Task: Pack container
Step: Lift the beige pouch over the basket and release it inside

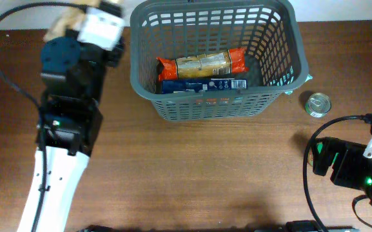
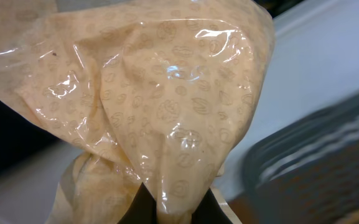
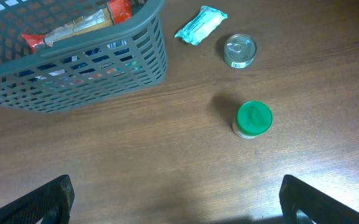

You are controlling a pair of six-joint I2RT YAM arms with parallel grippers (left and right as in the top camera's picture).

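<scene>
Left hand pinches a tan patterned bag, its print illegible; right hand gapes wide, empty

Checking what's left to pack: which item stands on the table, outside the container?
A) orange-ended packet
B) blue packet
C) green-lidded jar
C: the green-lidded jar stands on bare wood beside the container, whereas the orange-ended packet and blue packet lie inside it; the left tool grips a tan bag.
</scene>
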